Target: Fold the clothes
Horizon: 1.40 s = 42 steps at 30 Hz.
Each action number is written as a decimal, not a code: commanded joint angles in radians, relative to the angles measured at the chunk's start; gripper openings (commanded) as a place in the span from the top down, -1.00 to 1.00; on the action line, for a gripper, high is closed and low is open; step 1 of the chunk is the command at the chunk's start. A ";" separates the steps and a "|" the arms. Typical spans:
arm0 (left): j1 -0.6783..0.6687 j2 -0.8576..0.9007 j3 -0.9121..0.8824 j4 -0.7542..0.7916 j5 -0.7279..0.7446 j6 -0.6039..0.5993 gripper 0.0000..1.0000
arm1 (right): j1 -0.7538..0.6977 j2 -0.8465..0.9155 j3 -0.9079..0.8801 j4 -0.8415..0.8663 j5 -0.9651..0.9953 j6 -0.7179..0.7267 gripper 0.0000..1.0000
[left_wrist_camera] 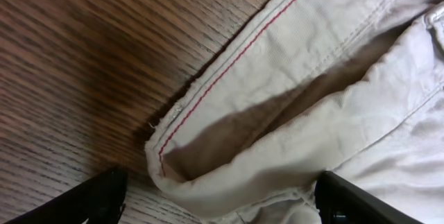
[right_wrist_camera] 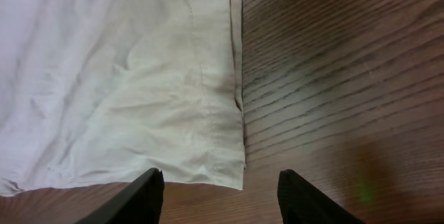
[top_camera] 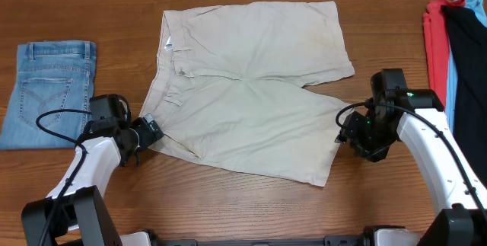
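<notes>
**Left gripper and right gripper open at opposite ends of the shorts**

Left gripper: stands spread wide, dark fingers in the two bottom corners of the left wrist view. Clasps nothing. Frames the waistband corner between them, turned open there to bare a tan inner face and a line of red stitching along the edge. Sits, from overhead, at lower left of centre, right against the bottom end of the waistband.

Right gripper: stands partly open, fingers apart along the bottom edge of the right wrist view. Grips nothing. Points at the hem corner of one leg, flat on the wood just above and between the fingertips; cannot tell whether touching. Sits, from overhead, at right of centre, just beside the hem of the lower leg.

Shorts: lie spread flat in the middle of the overhead frame, waistband to the left, both legs to the right, one reaching toward the top right, the other toward the bottom right. Carry a small white tag near the top of the waistband.

Outward: folded light-blue jeans at the left edge, well apart from the shorts. Red garment, light-blue garment and black garment side by side at the top right corner. Brown wood-grain table beneath all.
</notes>
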 commanded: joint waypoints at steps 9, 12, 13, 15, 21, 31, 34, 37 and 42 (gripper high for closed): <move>0.003 0.007 -0.013 0.004 -0.014 -0.035 0.12 | 0.007 -0.026 -0.004 0.000 0.019 0.006 -0.13; 0.003 0.007 -0.013 -0.003 -0.014 -0.035 0.22 | 0.007 -0.026 -0.004 -0.006 0.019 0.006 -0.13; 0.003 0.007 -0.013 -0.012 -0.014 -0.035 0.28 | 0.007 -0.026 -0.004 -0.010 0.019 0.006 -0.13; 0.003 0.007 -0.013 -0.036 -0.015 -0.034 0.37 | 0.007 -0.026 -0.004 -0.027 0.024 0.025 -0.13; 0.003 0.007 -0.013 -0.071 -0.042 -0.024 0.69 | 0.007 -0.026 -0.018 -0.051 0.042 0.044 -0.13; 0.003 -0.001 -0.010 -0.092 -0.037 -0.024 0.92 | 0.008 -0.026 -0.180 -0.004 -0.031 0.087 -0.14; 0.003 -0.015 -0.009 -0.112 -0.037 -0.024 0.92 | 0.010 -0.026 -0.228 0.036 -0.130 0.038 -0.14; 0.003 -0.027 -0.009 -0.133 -0.038 -0.024 0.92 | 0.021 -0.026 -0.266 0.073 -0.188 -0.007 -0.15; 0.003 -0.029 -0.009 -0.153 -0.037 -0.024 0.92 | 0.054 -0.026 -0.328 0.122 -0.192 -0.006 -0.19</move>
